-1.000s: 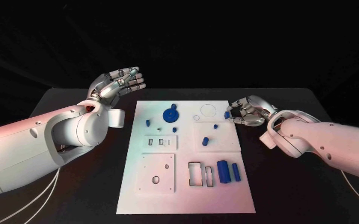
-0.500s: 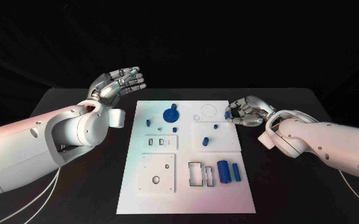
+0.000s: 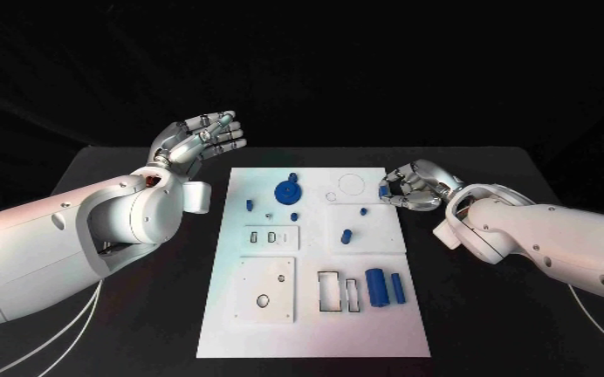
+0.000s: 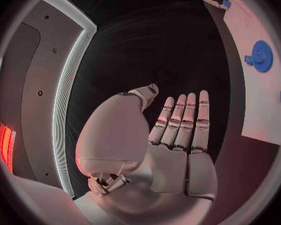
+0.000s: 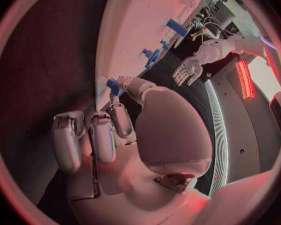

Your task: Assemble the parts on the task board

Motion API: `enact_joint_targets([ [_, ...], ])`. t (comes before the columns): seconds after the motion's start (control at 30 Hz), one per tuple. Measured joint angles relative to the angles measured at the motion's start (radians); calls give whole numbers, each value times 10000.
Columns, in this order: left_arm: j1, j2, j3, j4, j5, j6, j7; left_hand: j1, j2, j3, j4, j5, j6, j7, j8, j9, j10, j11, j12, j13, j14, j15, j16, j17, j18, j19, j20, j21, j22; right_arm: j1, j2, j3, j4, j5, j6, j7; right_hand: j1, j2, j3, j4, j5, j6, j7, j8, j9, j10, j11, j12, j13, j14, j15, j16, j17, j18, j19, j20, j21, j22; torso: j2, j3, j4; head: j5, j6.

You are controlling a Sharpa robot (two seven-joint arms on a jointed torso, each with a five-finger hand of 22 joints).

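Observation:
The white task board (image 3: 315,329) lies in the middle of the black table. On it are a blue round disc (image 3: 287,191), a few small blue pegs (image 3: 345,237) and two blue cylinders (image 3: 375,288). My right hand (image 3: 415,187) hovers at the board's far right edge and pinches a small blue part (image 3: 382,192) between thumb and finger; the right wrist view shows the part (image 5: 113,85) at the fingertips of that hand (image 5: 115,135). My left hand (image 3: 202,137) is raised off the board's far left corner, fingers straight and apart, holding nothing (image 4: 175,135).
Rectangular slots (image 3: 336,291) and round holes (image 3: 262,302) mark the board's near half. Bare black table (image 3: 490,325) flanks the board on both sides. The left wrist view shows the blue disc (image 4: 262,56) on the board (image 4: 256,105).

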Motion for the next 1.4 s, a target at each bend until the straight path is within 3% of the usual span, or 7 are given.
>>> enact_joint_targets([
  [0.1, 0, 0, 0, 0, 0, 3, -2, 0, 0, 0, 0, 0, 0, 0, 0, 0, 0, 0, 0, 0, 0, 0, 0, 0, 0, 0, 0, 0, 0, -1, 3, 0, -11, 0, -16, -6, -37, 52, 53, -53, -1, 248, -108, 231, 88, 36, -69, 0, 14, 18, -130, 0, 6, 0, 34, -53, 0, 0, 0, 1, -1, 6, -9],
  [0.4, 0, 0, 0, 1, 2, 12, -10, 0, 0, 1, -2, 0, 0, 0, 0, 0, 0, 0, 0, 0, 0, 0, 0, 1, 1, -5, 5, 0, 0, -5, 20, 0, -28, 0, -166, -10, -89, 194, 80, -82, -14, 497, -292, 687, 277, 86, -235, 40, 55, 8, -212, 0, 8, -1, 19, -168, 0, -2, -12, 4, -6, 10, -36],
  [0.73, 0, -5, 0, -3, 4, 20, -22, 0, 0, 28, -28, 0, 0, 0, 0, 0, 0, 0, 0, 0, 0, 0, 0, 18, 0, -35, 35, 0, 0, -5, -23, 0, 95, 0, -662, -118, -106, 324, 108, -113, -43, 507, -340, 774, 333, 86, -235, 40, 76, 16, -273, 0, 6, 0, 20, -237, 41, -3, -16, -3, -5, -12, -38],
  [0.87, 0, -4, -2, -8, 4, 22, -26, 1, 0, 28, -28, 0, 0, 0, 0, 0, 0, 0, 0, 0, 0, 0, 0, 17, 0, -35, 35, 0, 1, 56, -135, 0, 403, -1, -881, -263, -102, 350, 107, -113, -58, 504, -342, 777, 333, 86, -234, 40, 76, 17, -273, 0, 6, 0, 20, -237, 40, -4, -34, -14, -15, -12, -16],
  [1.13, 0, 28, -5, -49, 5, 26, -34, 0, 0, 28, -28, 0, 0, 0, 0, 0, 0, 0, 0, 0, 0, 0, 0, 16, 0, -35, 35, 0, 1, 330, -209, 16, 1530, -91, -1190, -603, -108, 400, 107, -113, -65, 485, -356, 777, 333, 86, -234, 39, 75, 17, -273, 0, 5, -1, 20, -236, 40, -5, -79, -43, -26, 8, -26],
  [1.4, -3, 97, -40, -119, 17, 35, -44, 1, 0, 28, -28, 0, 1, 0, 0, 0, 0, 0, 0, 0, 0, 0, 0, 15, 0, -35, 35, 0, 1, 398, 254, 15, 2496, -336, -1308, -968, -148, 438, 106, -112, -66, 446, -358, 778, 333, 121, -269, 39, 74, 17, -272, 0, 4, 0, 19, -236, 108, -6, -154, -83, -9, 185, -130],
])
